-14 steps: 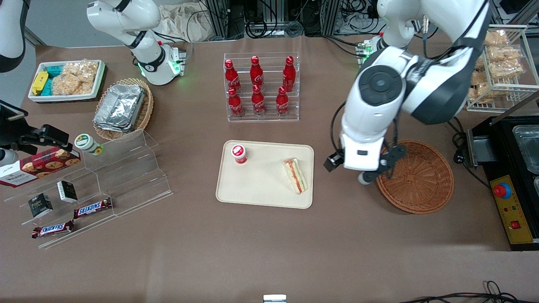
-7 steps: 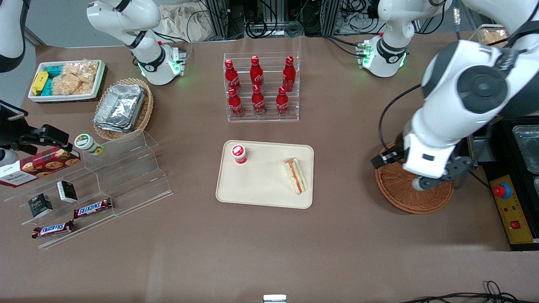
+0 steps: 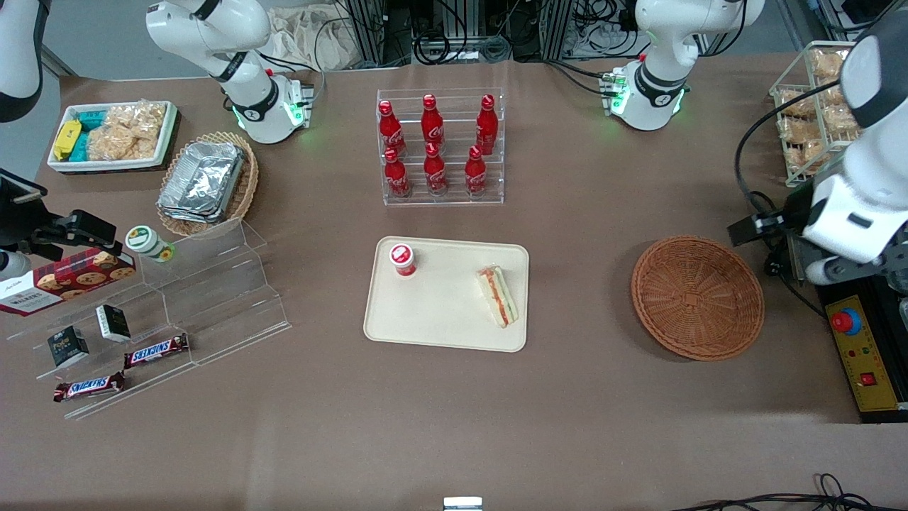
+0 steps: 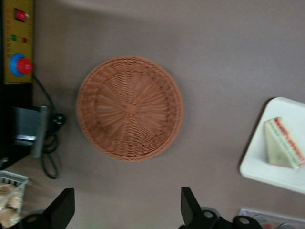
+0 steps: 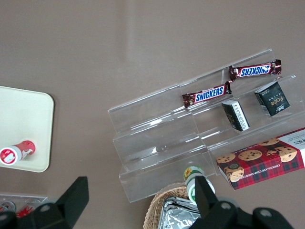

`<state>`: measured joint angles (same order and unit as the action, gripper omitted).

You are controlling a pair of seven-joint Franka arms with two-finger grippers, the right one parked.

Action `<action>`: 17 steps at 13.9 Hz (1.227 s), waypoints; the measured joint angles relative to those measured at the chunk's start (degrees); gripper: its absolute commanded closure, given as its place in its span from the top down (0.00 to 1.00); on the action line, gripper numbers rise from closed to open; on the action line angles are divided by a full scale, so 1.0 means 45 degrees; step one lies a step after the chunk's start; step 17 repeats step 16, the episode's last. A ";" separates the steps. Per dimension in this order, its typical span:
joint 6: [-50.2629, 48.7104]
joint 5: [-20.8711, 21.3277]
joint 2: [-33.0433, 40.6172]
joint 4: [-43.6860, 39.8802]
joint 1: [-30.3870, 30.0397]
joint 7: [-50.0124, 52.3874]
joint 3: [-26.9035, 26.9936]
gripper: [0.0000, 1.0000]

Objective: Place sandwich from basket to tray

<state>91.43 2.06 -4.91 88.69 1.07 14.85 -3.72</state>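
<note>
One soft, light white-bread sandwich wedge is seen on the beige plastic tray, best held gently across its crusts; the gripper, above the empty round wicker basket, is spread open, holding nothing.

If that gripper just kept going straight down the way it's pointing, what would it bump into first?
Probably bare table, just beside the basket. The open gripper points down there; nothing else shows in its line, though depth is unclear.
</note>
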 measured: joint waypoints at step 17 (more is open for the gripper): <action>0.2496 -0.0086 0.3538 0.4565 0.0639 -0.0995 0.1348 1.00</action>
